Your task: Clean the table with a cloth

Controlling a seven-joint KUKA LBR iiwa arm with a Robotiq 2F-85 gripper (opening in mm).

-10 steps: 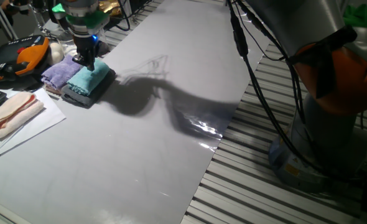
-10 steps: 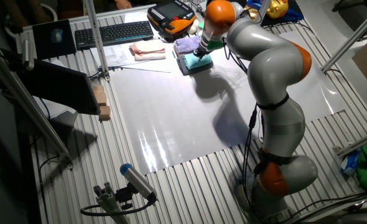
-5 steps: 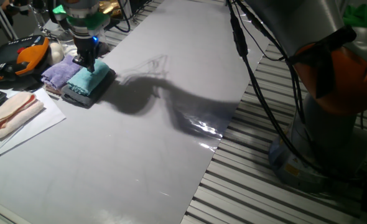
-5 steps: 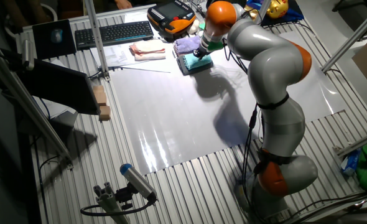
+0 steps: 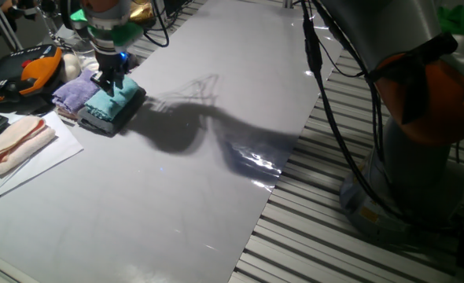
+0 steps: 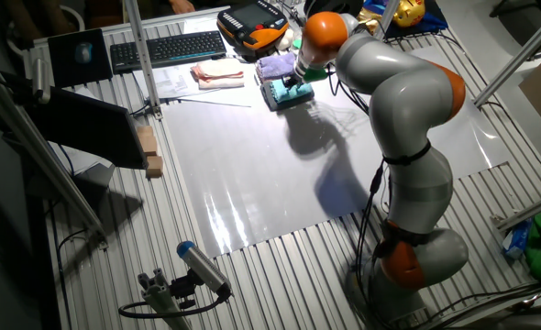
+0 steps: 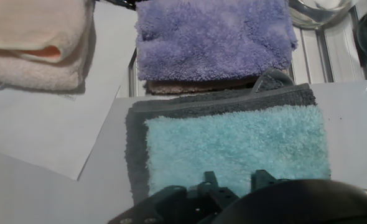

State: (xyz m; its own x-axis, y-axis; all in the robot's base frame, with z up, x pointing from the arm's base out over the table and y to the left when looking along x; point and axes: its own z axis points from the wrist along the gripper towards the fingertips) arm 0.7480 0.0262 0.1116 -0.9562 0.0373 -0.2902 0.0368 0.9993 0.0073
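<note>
The gripper point(image 5: 109, 79) has been raised slightly off the teal cloth point(image 5: 112, 97), stacked on the grey cloth point(image 7: 221, 99); jaws are partly open; no grasp is evident.

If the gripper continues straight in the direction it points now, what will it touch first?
Most likely the teal cloth. The gripper points down right over it, and that cloth lies on top of the dark grey cloth. The gap between them is hard to judge.

Setting was a robotics lab: arm point(image 6: 399, 101) bolted to a slotted aluminium bench point(image 6: 280, 275), cables point(image 5: 334, 118) hanging off it, keyboard point(image 6: 168, 46), teach pendant point(image 6: 252, 20) and monitor point(image 6: 78, 55) at desk point(image 6: 252, 174) edge, cam on tripod point(image 6: 183, 275).
</note>
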